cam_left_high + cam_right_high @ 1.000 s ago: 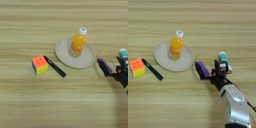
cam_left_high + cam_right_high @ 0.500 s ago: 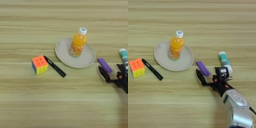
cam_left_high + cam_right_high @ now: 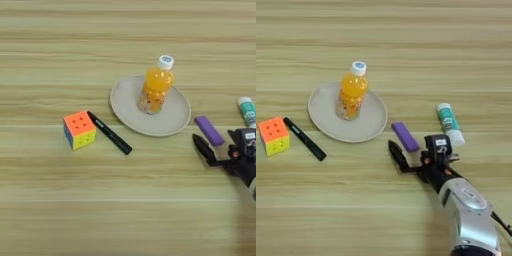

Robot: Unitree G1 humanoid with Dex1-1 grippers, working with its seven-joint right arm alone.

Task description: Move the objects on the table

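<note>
One juice btl (image 3: 155,85) upright on plate (image 3: 172,120) (cap on).

A puzzle cube (image 3: 79,129), beige plate (image 3: 125,107) and white-and-green tube (image 3: 450,123).

At three o'clock the tube (image 3: 247,110) and the gripper (image 3: 220,150) are cut by the left eye view's edge; the bottle (image 3: 351,98) hides part of the plate (image 3: 323,117).
</note>
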